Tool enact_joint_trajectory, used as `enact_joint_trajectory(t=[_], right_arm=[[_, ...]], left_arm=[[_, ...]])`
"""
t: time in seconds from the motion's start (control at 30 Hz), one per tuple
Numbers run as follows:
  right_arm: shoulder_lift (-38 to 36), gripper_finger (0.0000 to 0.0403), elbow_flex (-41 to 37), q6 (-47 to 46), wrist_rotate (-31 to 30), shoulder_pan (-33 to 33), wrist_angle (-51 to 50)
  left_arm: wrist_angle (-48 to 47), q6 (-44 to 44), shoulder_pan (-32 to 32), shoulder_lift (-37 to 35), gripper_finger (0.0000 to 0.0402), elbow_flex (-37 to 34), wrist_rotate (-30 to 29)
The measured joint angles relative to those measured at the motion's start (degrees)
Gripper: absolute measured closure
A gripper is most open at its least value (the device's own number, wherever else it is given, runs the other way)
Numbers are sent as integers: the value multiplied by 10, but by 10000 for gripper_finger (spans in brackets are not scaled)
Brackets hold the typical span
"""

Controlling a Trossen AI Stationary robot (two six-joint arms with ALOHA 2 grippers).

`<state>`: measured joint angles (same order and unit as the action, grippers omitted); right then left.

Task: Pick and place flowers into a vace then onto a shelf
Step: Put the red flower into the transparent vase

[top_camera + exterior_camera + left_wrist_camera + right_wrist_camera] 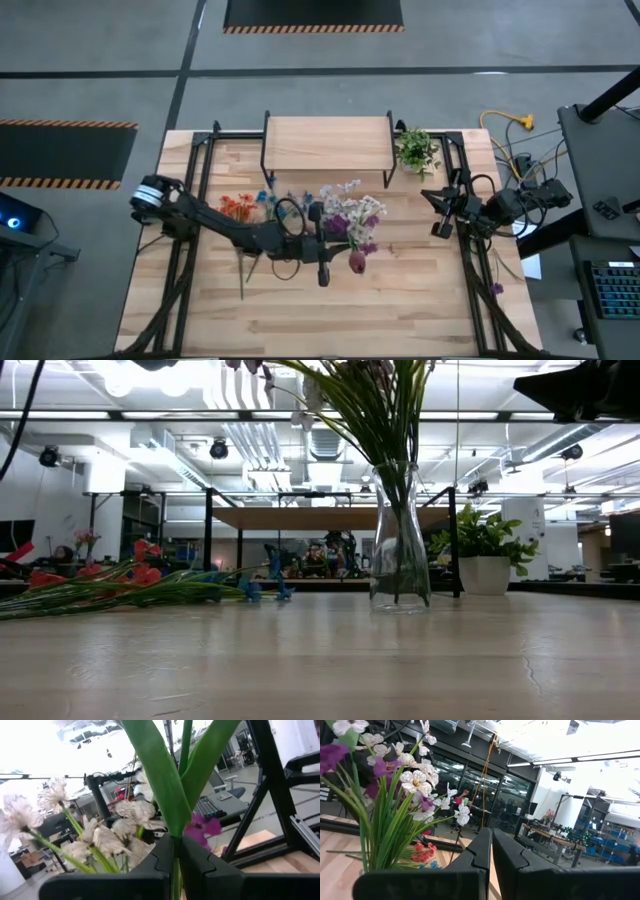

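Left gripper (pixel 176 865) is clamped tight on a green flower stem (pixel 176 810) over the middle of the table (pixel 400 300), right above the bouquet of white and purple flowers (pixel 352 215) already standing in the clear vase (pixel 399 540). More flowers, red and blue (pixel 120 585), lie flat on the wood to one side, with the shelf (pixel 325 143) empty at the back edge beside the potted plant (pixel 416 150). Right gripper (pixel 491 855) waits pinched closed on nothing at the table's right edge.
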<state>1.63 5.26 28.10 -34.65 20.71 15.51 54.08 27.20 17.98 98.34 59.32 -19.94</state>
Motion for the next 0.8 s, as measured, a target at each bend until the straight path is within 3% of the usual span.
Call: enact_joint_trajectory(t=[0.37,0.8], right_arm=[[0,394,0,0,0,0,-1],[0,394,0,0,0,0,-2]], left_arm=[[5,-23,0,28,401,-6,-17],[-91,-64,-4,28,401,-9,-55]])
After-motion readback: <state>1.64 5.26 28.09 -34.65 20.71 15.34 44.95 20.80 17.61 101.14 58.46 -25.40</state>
